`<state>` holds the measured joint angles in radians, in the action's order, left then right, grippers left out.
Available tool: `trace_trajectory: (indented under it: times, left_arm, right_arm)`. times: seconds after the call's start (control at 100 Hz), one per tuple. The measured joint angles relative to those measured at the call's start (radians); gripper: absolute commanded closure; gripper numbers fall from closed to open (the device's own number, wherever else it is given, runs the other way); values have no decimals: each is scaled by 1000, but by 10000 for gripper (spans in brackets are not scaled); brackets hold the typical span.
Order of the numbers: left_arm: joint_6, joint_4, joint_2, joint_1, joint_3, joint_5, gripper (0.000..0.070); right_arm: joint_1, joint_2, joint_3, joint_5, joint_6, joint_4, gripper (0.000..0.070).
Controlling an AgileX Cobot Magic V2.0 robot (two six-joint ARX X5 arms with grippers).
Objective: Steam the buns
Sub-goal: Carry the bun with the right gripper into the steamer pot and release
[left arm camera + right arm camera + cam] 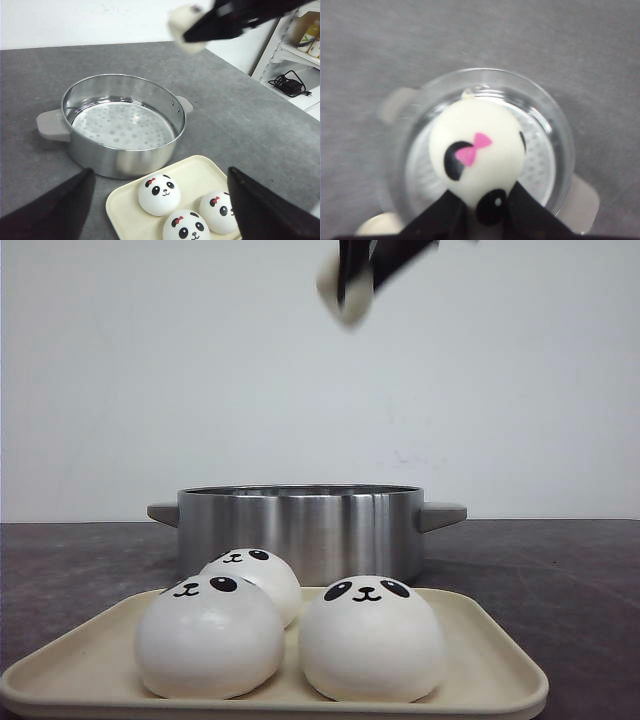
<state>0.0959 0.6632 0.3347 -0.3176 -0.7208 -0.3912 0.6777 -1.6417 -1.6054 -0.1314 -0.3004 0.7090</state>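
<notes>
While three buns (371, 638) are seated on a cream tray (500, 660) at the near edge of the grey tabletop (560, 560), a fourth bun (477, 150), marked with a pink bow, is held high above a steel pot (300, 525). It is clamped between the black fingers of the right end effector (482, 205), directly over the pot's perforated steamer plate (122, 125). The pot, fitted with two grey side handles, is placed just behind the tray and holds no buns. The left end effector (160, 205) is seen above the tray, its fingers spread wide apart and nothing between them. A white wall is seen behind the tabletop.
</notes>
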Motion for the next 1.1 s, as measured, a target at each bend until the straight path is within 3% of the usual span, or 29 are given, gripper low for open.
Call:
trace_trajectory:
  times: [0.31, 0.57, 0.62, 0.72, 0.78, 0.91, 1.1]
  left_arm:
    - [0, 2, 0, 0, 0, 1, 189]
    - [0, 10, 0, 0, 0, 19, 189]
    - [0, 10, 0, 0, 0, 22, 189]
    - [0, 10, 0, 0, 0, 23, 189]
    - [0, 10, 0, 0, 0, 23, 189]
    - [0, 11, 0, 0, 0, 23, 189]
    - [0, 18, 0, 0, 0, 24, 189]
  right_arm:
    - [-69, -331, -47, 0, 87, -79, 700]
    - [-84, -418, -47, 0, 95, -126, 697]
    - [-85, -418, -47, 0, 95, -137, 658]
    - [-85, -418, -47, -1, 95, -145, 467]
    - [-84, -418, -47, -6, 95, -143, 401]
    - [-84, -418, -47, -52, 95, -127, 347]
    - [-84, -418, -47, -69, 96, -119, 336]
